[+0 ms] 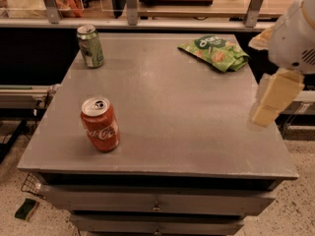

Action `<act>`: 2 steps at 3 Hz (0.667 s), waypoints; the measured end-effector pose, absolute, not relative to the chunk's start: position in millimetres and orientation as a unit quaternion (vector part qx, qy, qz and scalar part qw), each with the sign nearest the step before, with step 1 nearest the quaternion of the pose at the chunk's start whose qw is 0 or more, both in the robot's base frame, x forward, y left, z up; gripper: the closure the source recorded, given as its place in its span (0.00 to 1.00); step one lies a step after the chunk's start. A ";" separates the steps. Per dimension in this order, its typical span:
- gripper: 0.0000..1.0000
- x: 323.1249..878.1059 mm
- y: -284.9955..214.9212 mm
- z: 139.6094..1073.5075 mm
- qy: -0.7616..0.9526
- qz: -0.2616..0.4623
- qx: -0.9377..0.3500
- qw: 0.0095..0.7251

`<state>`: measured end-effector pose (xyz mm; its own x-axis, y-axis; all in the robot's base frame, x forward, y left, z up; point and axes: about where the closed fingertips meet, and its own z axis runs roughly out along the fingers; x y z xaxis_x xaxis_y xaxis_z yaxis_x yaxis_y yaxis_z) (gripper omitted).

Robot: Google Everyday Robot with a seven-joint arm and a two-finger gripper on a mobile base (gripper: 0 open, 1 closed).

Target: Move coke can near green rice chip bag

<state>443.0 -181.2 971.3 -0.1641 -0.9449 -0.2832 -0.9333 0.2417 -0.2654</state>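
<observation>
The red coke can (100, 124) stands upright on the grey table (177, 107), near the front left. The green rice chip bag (215, 52) lies flat at the table's far right corner, far from the can. My gripper (273, 100) hangs at the right edge of the view, over the table's right edge. It is in front of the bag, well to the right of the can, and holds nothing I can see. The white arm (295, 33) reaches in from the upper right.
A green-and-white can (90, 46) stands upright at the far left corner. Behind the table runs a counter with metal posts (131, 4). Drawers (157, 205) sit under the tabletop. A small green object (25, 209) lies on the floor at the lower left.
</observation>
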 end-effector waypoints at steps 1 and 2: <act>0.00 448.9 -123.4 933.7 0.747 0.068 -0.622 0.225; 0.00 458.0 -72.3 911.1 0.732 0.162 -0.606 0.267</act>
